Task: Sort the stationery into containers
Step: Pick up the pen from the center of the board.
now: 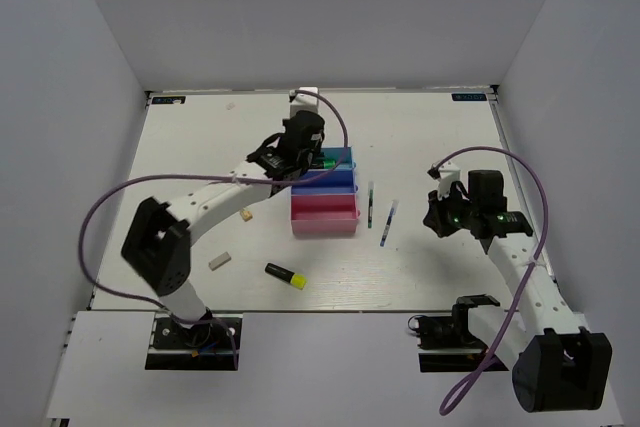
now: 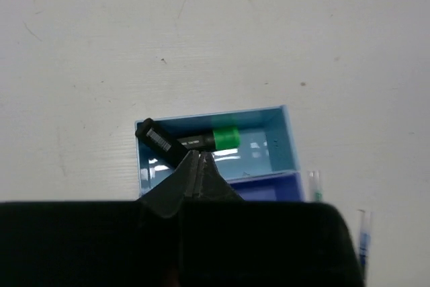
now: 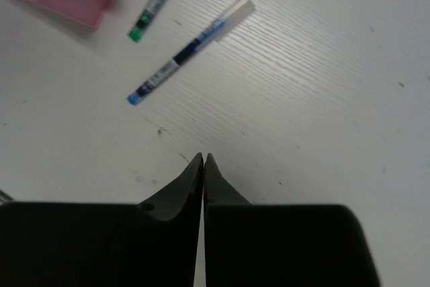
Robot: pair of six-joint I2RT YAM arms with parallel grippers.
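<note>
Robotics lab cell, white table [image 1: 200, 137] boxed in by grey walls [image 1: 330, 17], two cabled arms [image 1: 215, 202]

Shiny, smooth plastic on the teal-blue bin [image 2: 287, 140]. Matt white table [image 3: 322, 85] with faint wood-like lines. Smooth black plastic on the highlighter [image 2: 195, 142].

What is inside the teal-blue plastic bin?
A short black highlighter with a green end lies inside the teal-blue plastic bin; a black barcoded piece angles off its left end. The shut left gripper covers the bin's near part, so anything there is hidden.
</note>
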